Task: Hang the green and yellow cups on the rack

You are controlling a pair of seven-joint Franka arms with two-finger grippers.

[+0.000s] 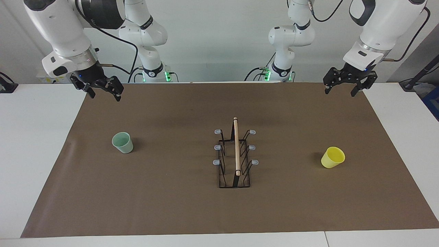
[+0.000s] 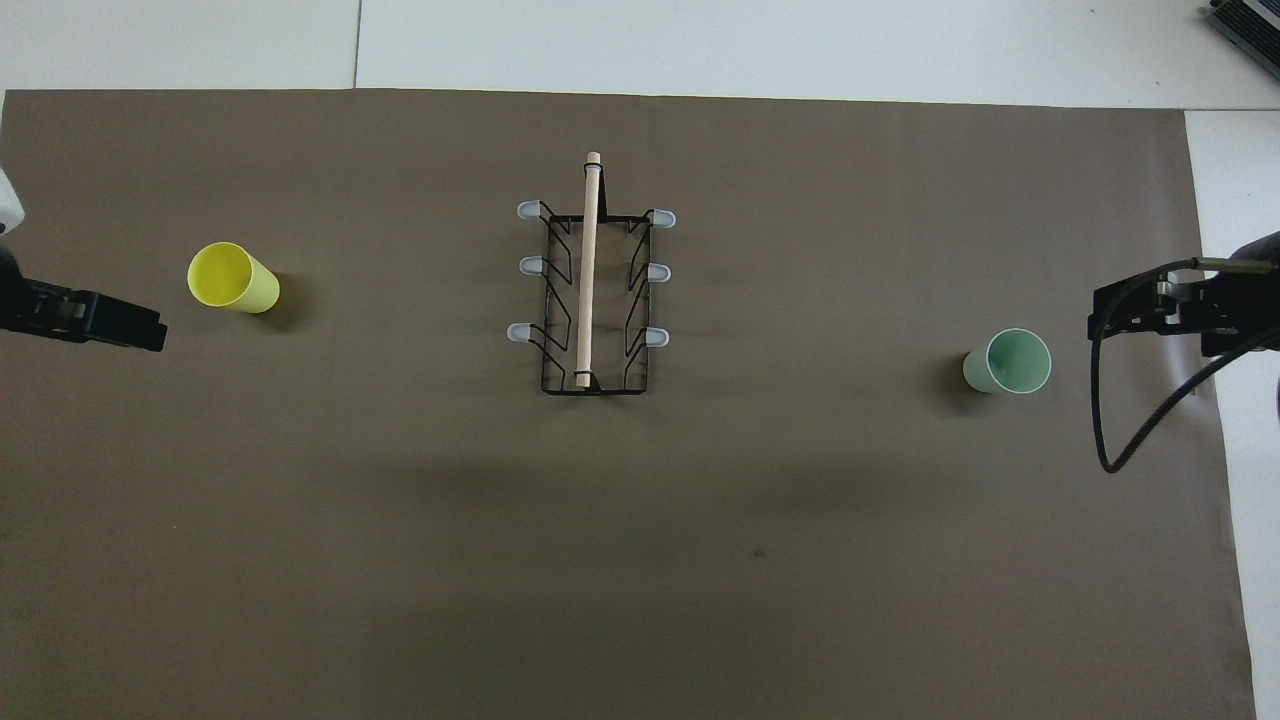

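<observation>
The pale green cup (image 1: 122, 142) stands mouth up on the brown mat toward the right arm's end; it also shows in the overhead view (image 2: 1008, 362). The yellow cup (image 1: 332, 157) (image 2: 232, 278) stands mouth up toward the left arm's end. The black wire rack (image 1: 236, 154) (image 2: 592, 290), with a wooden dowel on top and grey-tipped pegs, stands mid-mat between them, its pegs bare. My left gripper (image 1: 341, 92) (image 2: 140, 328) hangs open and empty over the mat's left edge. My right gripper (image 1: 104, 94) (image 2: 1120, 310) hangs open and empty over the right edge.
The brown mat (image 1: 171, 206) covers most of the white table (image 1: 34, 137). A black cable (image 2: 1140, 440) loops down from the right arm beside the green cup. Both arm bases stand at the robots' edge of the table.
</observation>
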